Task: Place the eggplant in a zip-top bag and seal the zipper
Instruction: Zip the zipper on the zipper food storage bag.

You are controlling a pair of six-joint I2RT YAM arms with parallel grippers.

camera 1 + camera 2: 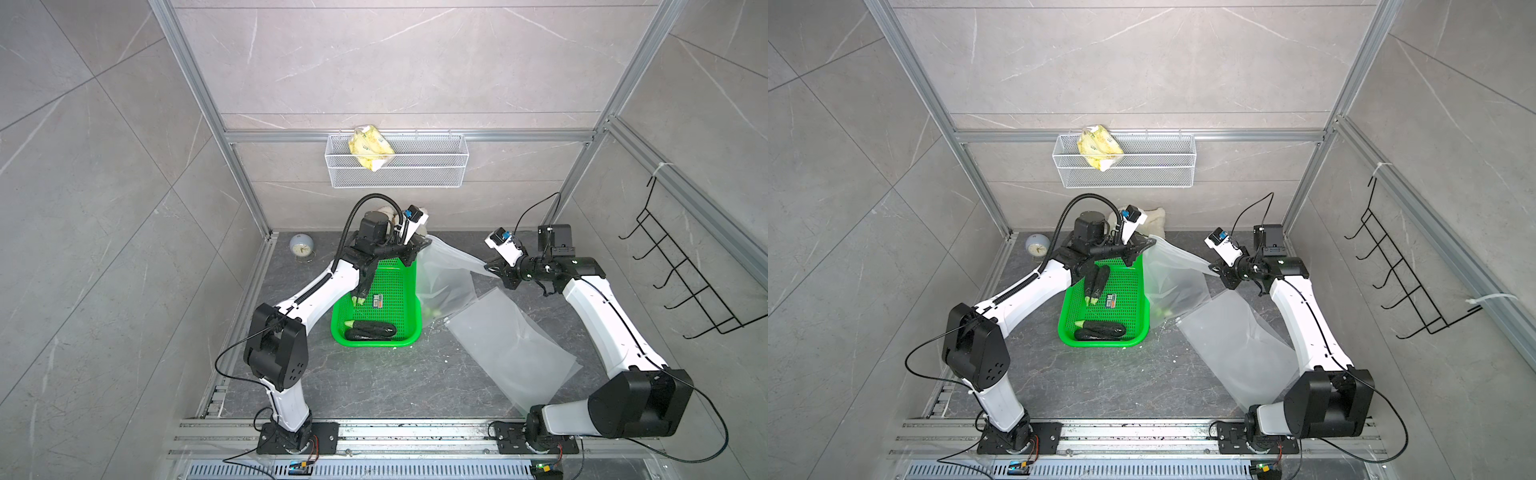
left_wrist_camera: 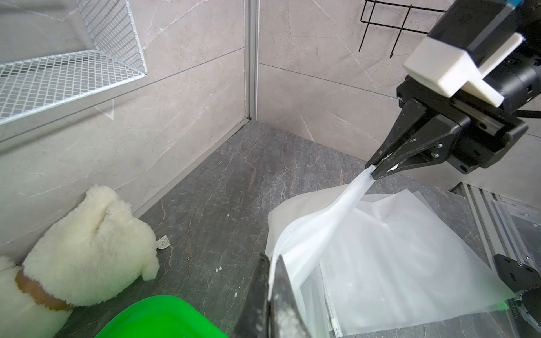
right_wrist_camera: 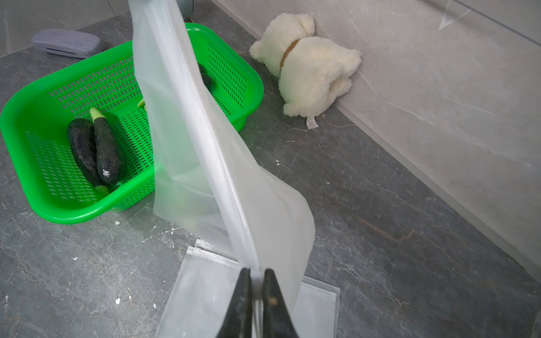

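Basket (image 1: 374, 343): eggplants (image 1: 372, 331) inside.
L gripper (image 1: 422, 243): pinched on bag's top corner.
Bag (image 1: 446, 270): zip edge taut, long axis gripper-to-gripper; greenish tint low down, prob. from the basket; looks empty.
R gripper (image 1: 493, 267): clamped on opp. end of the zip edge.

Print on the basket sticker (image 1: 377, 300) and yellow packet (image 1: 371, 147) is unreadable.

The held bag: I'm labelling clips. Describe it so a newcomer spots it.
Find the green basket on the dark tabletop. Beside it hangs a translucent zip-top bag, stretched between the left gripper and right gripper. The neighbouring bag lies flat; this one is lifted.
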